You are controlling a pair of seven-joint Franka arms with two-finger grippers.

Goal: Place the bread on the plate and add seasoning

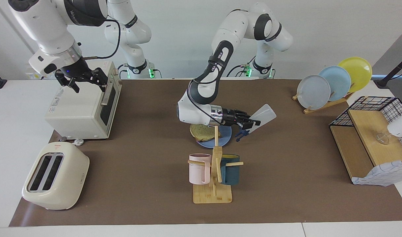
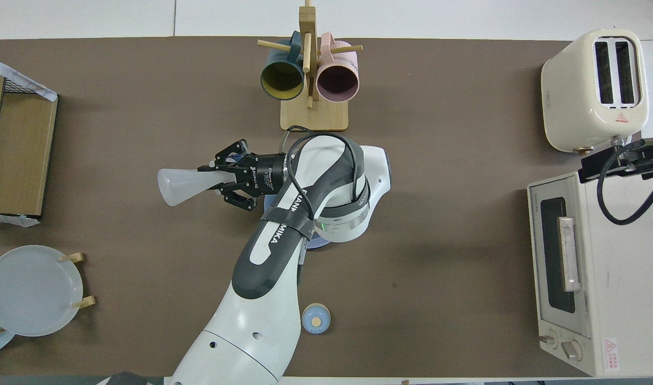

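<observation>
The bread (image 1: 201, 131) lies on the blue plate (image 1: 224, 139) in the middle of the mat, just nearer to the robots than the mug rack. My left gripper (image 1: 253, 123) (image 2: 206, 176) is shut on the neck of the seasoning (image 1: 264, 115) (image 2: 177, 186). It holds the bottle tilted, dark cap (image 1: 242, 135) down, over the mat beside the plate toward the left arm's end. In the overhead view the left arm hides the bread and nearly all of the plate (image 2: 316, 243). My right gripper (image 1: 85, 82) waits open over the toaster oven.
A mug rack (image 1: 212, 177) holds a pink and a teal mug. A toaster oven (image 1: 82, 108) and a toaster (image 1: 56, 176) stand at the right arm's end. A plate rack (image 1: 332, 82) and a wire shelf (image 1: 368, 141) stand at the left arm's end. A small bell (image 2: 315, 318) sits near the robots.
</observation>
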